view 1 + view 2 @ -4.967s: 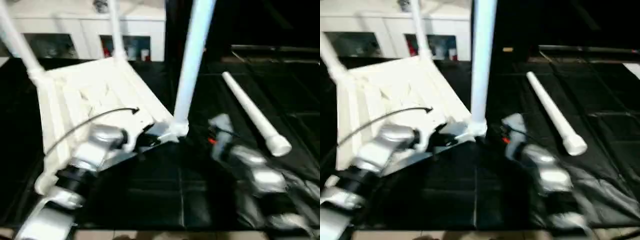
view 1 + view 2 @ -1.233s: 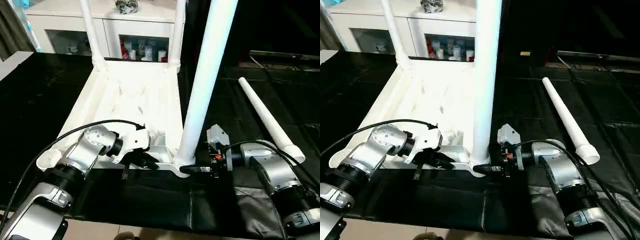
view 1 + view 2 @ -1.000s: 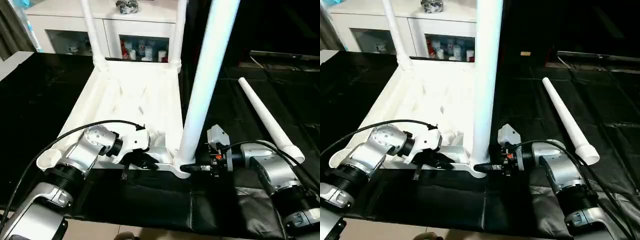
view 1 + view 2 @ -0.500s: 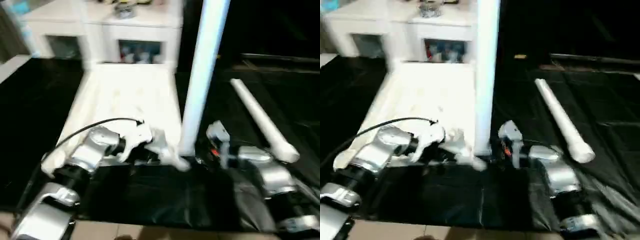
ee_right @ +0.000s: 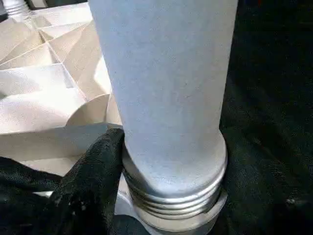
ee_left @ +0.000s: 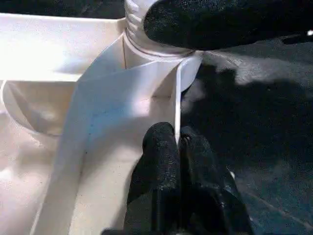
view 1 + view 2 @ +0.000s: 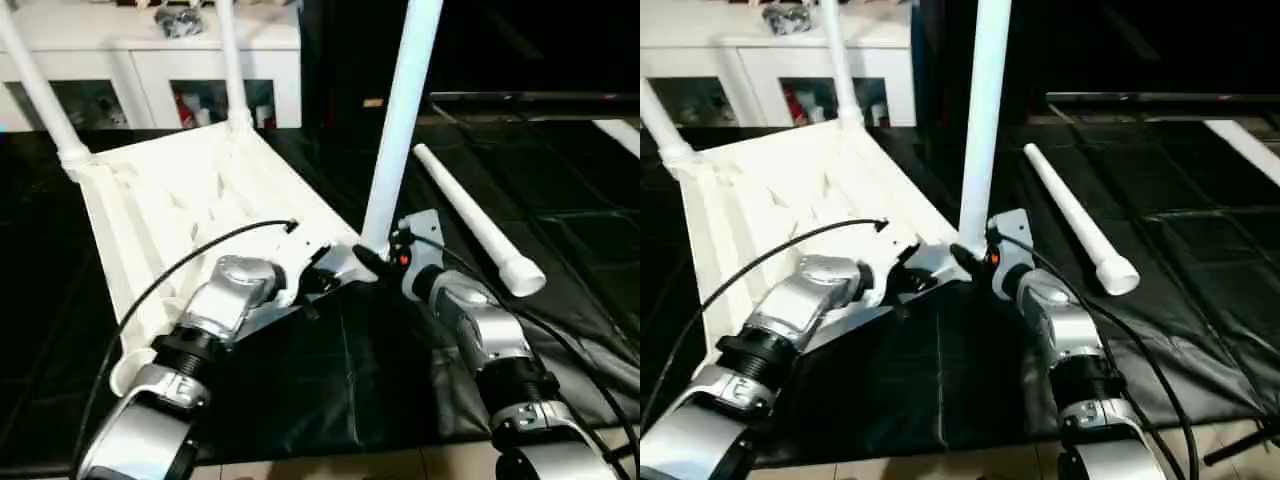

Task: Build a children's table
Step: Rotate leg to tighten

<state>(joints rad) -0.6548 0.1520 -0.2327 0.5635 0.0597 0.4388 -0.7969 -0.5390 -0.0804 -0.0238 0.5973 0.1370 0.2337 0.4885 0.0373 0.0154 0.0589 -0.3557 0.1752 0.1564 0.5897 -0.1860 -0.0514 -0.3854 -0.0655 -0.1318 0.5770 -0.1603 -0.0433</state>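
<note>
- We lose the upright leg (image 7: pixel 400 120) past the picture's top edge.
- The right end effector (image 5: pixel 171 196) has its fingertips at that leg's base.
- The cabinet (image 7: pixel 150 60) shelves' contents are too small to tell.

Open black mat (image 7: pixel 330 380) in front of the table top (image 7: pixel 170 200). Blocked farther back by upright legs (image 7: pixel 400 120) and, at right, a loose leg (image 7: pixel 470 220).

Both silver forearms reach forward and inward. The left claw (image 6: pixel 180 147) has its fingers pressed together; the right claw (image 7: pixel 372 262) stands spread, fingers (image 5: pixel 93 171) apart.
</note>
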